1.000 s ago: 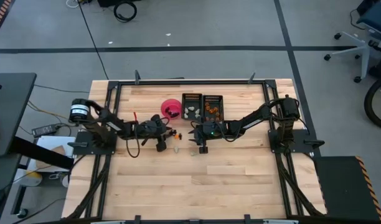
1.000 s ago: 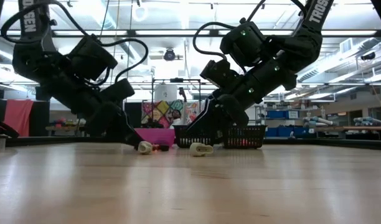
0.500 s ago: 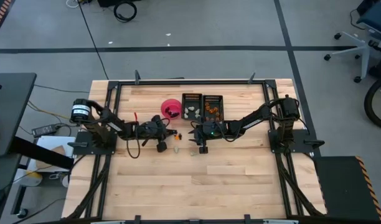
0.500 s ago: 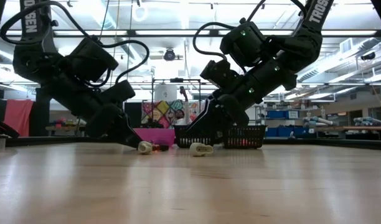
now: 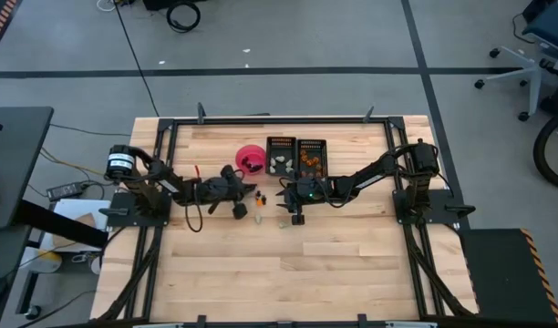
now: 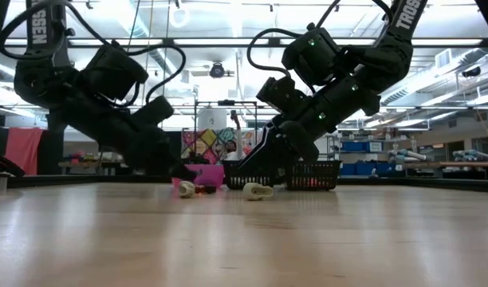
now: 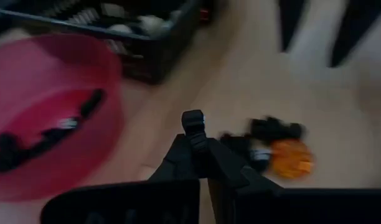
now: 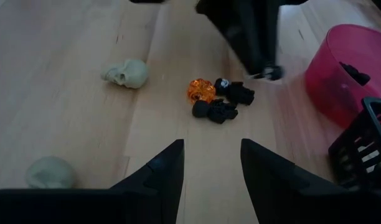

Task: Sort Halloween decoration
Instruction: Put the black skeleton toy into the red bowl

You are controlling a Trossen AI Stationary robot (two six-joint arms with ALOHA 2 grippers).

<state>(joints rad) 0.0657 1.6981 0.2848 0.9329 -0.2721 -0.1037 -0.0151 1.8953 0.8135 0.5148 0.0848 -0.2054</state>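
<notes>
Pink bowl (image 8: 343, 71); orange trinket (image 8: 201, 90); black pieces (image 8: 223, 111); pale green-white skull (image 8: 127, 73); black trays (image 5: 295, 156); light wood table (image 5: 352, 246).

2 black arms; white lettering on upper links, low view top corners. Black cables loop along each. Left arm base: silver-black motor cylinder, high view left.

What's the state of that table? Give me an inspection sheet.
Surface: wood table, no damage seen.
Job's things: orange piece, dark pieces, two pale skulls loose; more in bowl and trays.
Clutter: nothing seen.
Hands: left hand shut beside the loose pieces, load unclear; right hand open, empty.
Cables: coil on floor.
Surroundings: office chair.
</notes>
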